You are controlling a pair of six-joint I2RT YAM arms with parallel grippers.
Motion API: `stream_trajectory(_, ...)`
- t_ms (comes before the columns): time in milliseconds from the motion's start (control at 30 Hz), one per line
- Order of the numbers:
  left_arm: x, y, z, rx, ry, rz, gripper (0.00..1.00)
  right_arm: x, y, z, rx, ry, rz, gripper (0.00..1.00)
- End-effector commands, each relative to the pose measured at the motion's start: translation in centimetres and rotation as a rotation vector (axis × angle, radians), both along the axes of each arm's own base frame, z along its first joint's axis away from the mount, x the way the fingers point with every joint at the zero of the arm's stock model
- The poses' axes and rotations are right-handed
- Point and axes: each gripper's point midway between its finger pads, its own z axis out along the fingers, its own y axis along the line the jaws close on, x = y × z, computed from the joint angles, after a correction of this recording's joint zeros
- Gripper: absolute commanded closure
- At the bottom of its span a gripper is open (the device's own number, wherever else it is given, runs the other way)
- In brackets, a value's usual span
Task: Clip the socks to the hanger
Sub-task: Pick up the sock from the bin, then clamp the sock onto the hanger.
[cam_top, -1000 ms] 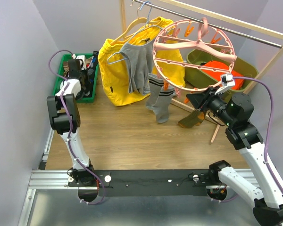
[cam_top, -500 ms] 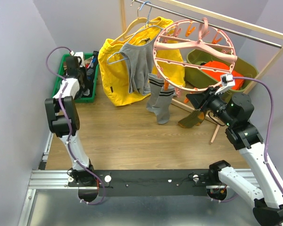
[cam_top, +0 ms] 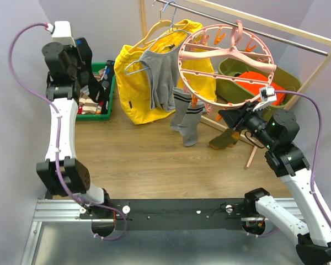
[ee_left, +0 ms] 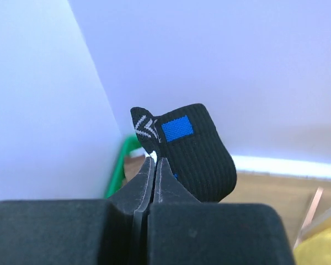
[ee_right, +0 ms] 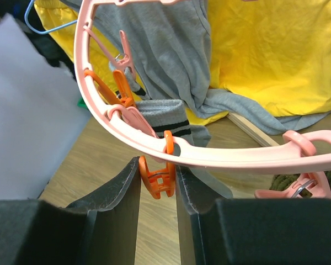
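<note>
Since the earlier frame the left arm has lifted from the green plastic crate (cam_top: 103, 114) at the back left of the wooden table (cam_top: 149, 157) and now stands high above it. The right arm is unchanged.

Left tool (ee_left: 154, 163): jaws pressed nearly together, pinching the edge of a black knitted sock (ee_left: 196, 154) that bears a blue rectangular patch and white chevron marks. The sock is held clear of the crate, in front of the pale wall. In the top view the left tool (cam_top: 73, 49) is above the crate's back part.

Right tool (ee_right: 157, 185): jaws narrow, one on each side of an orange plastic clip (ee_right: 158, 181) and touching it. The clip hangs from the lower rim of the large round pink plastic hanger (ee_right: 226, 158).

The hanger (cam_top: 232, 51) hangs tilted from the rail at the back right. A grey sock with dark stripes (cam_top: 186, 118) hangs from its lower left rim. An olive-brown sock (cam_top: 223, 140) hangs just below the right tool (cam_top: 223, 117). Behind the ring hang a yellow jacket (cam_top: 133, 83) and a grey shirt (cam_top: 160, 77).
</note>
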Motion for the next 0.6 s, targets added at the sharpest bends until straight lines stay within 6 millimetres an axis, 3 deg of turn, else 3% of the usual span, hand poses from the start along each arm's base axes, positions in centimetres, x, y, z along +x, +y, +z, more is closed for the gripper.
stream_trajectory(0,-5.2,-0.8,10.7,0.083,-0.257,-0.002,1.00,-0.6,0.0,1.3,0.007,-0.031,0.013,0.99)
stream_trajectory(100,-7.5,-1.9,13.3,0.115,-0.320,-0.041,1.00,-0.6,0.1,1.3,0.010,-0.029,0.016,0.99)
stream_trajectory(167,-8.5,-2.7,14.0,0.131,-0.337,-0.072,1.00,-0.7,0.1,1.4,0.012,-0.030,0.017,0.99)
stream_trajectory(233,-10.2,-5.0,15.0,0.150,-0.370,-0.163,1.00,-0.7,0.1,1.4,0.013,-0.031,0.017,0.99)
stream_trajectory(267,-10.3,-5.9,14.0,0.149,-0.355,-0.200,1.00,-0.6,0.1,1.3,0.012,-0.030,0.017,0.99)
stream_trajectory(300,-10.9,-8.2,13.8,0.150,-0.359,-0.286,1.00,-0.6,0.1,1.3,0.012,-0.031,0.016,0.99)
stream_trajectory(333,-12.4,-9.5,14.1,0.154,-0.377,-0.327,1.00,-0.6,0.1,1.4,0.013,-0.034,0.016,0.99)
stream_trajectory(400,-13.2,-12.3,12.0,0.161,-0.378,-0.433,1.00,-0.6,0.2,1.4,0.015,-0.033,0.019,0.99)
stream_trajectory(433,-15.2,-15.2,12.2,0.166,-0.407,-0.523,1.00,-0.5,0.2,1.3,0.013,-0.031,0.020,0.99)
stream_trajectory(467,-15.1,-16.5,9.5,0.156,-0.366,-0.574,1.00,-0.5,0.2,1.3,0.015,-0.031,0.023,0.99)
stream_trajectory(533,-17.8,-19.8,8.5,0.150,-0.381,-0.715,1.00,-0.5,0.2,1.3,0.013,-0.031,0.023,0.99)
stream_trajectory(567,-18.0,-20.9,6.0,0.132,-0.336,-0.763,1.00,-0.6,0.3,1.3,0.012,-0.032,0.025,0.99)
